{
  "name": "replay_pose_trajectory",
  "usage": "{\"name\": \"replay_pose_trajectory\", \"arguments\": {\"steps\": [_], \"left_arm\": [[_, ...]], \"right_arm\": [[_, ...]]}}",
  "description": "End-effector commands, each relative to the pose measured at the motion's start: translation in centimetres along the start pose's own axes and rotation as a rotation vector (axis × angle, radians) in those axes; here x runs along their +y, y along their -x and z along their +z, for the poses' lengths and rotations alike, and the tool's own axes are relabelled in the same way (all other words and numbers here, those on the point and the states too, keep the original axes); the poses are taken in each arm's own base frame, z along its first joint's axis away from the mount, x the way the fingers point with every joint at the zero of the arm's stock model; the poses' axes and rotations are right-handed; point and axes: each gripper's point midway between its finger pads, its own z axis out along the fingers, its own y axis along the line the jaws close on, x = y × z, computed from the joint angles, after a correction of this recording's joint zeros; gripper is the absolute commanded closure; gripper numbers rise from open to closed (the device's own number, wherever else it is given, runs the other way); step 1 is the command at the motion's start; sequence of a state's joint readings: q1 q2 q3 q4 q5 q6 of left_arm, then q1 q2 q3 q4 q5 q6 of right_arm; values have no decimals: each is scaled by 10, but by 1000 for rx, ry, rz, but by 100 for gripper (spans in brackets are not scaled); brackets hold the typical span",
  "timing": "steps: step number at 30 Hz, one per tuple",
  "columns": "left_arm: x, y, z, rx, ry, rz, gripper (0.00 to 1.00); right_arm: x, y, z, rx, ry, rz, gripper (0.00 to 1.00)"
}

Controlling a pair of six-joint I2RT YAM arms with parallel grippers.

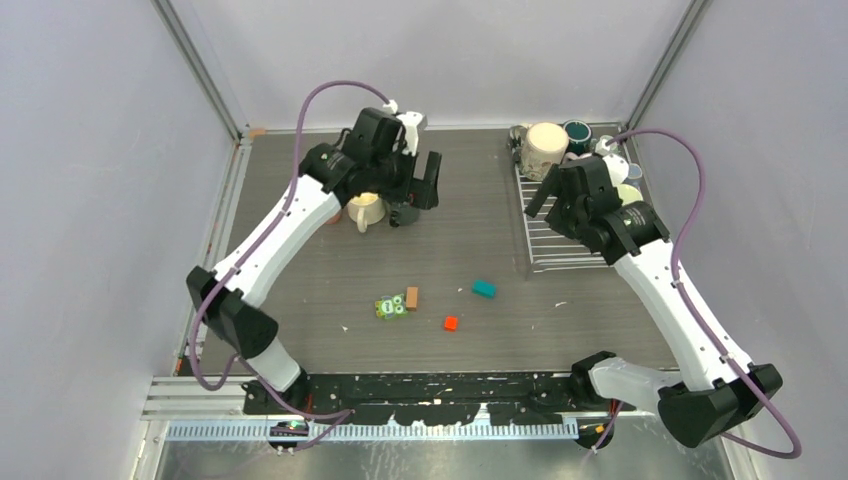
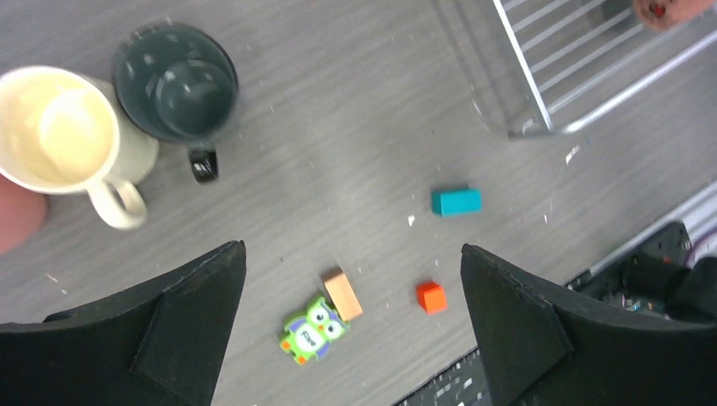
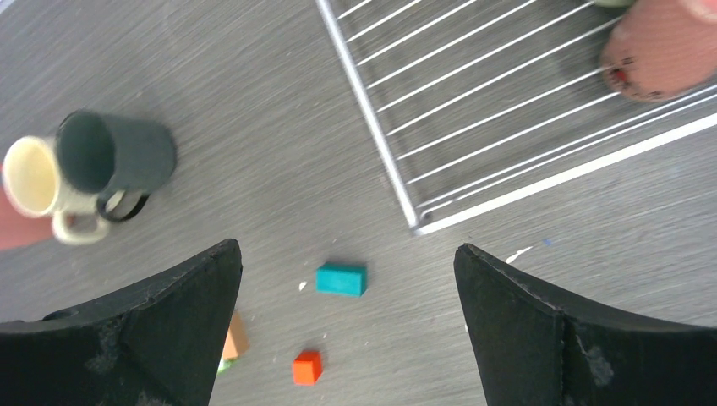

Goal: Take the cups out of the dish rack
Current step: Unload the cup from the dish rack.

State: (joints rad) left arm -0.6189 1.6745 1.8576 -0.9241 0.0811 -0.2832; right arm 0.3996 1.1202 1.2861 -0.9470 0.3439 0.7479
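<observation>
The left end effector [image 2: 352,249] hangs with its jaws spread wide and nothing between them, above the far left part of the grey desk [image 1: 470,240]. Just beyond it on the desk stand two unloaded cups, upright and touching: a cream mug [image 2: 59,127] with its handle towards the arm bases, and a dark mug [image 2: 176,80] on its right. A pinkish shape [image 2: 17,220] at the cream mug's left edge may be a third cup, though the left wrist view cuts it off.

On the other side, the right end effector [image 3: 347,247] is likewise wide open and empty, poised over the near left corner of the dish rack [image 3: 507,101]. The wire rack lies flat along the desk's right side, its near left part bare. A mauve-pink mug [image 3: 659,51] rests on the bars farther right. The remaining cups crowd the rack's far end, among them a large cream mug [image 1: 545,148], a dark teal mug [image 1: 577,133] and a pale green mug [image 1: 628,193] partly hidden behind the right arm.

Between the arms, loose on the desk, lie a teal block [image 1: 484,289], a red-orange block [image 1: 451,323], a tan block [image 1: 412,298] and a green owl toy [image 1: 390,307].
</observation>
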Motion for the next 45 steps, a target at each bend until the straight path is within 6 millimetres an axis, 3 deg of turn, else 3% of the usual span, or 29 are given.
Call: {"name": "replay_pose_trajectory", "arguments": {"steps": [1,7,15,19,27,37,45], "left_arm": [[-19,-12,-19,-38,-82,-7,0],[-26,-44,-38,-41,-156,-29,0],[-28,-76,-43,-27,-207,-29,0],[-29,-82,-43,-27,-221,-29,0],[-31,-87,-44,-27,-241,-24,0],[-34,-91,-44,-23,-253,-17,0],[-36,-93,-44,-20,-256,-11,0]], "right_arm": [[-30,35,7,-118,-131,19,0],[-85,56,33,-166,-255,104,0],[-149,81,69,-193,-435,119,0],[-160,95,87,-137,-465,53,0],[-175,96,112,-64,-516,-67,0],[-185,83,139,-40,-525,-104,3],[-194,71,148,-7,-560,-114,7]]}}
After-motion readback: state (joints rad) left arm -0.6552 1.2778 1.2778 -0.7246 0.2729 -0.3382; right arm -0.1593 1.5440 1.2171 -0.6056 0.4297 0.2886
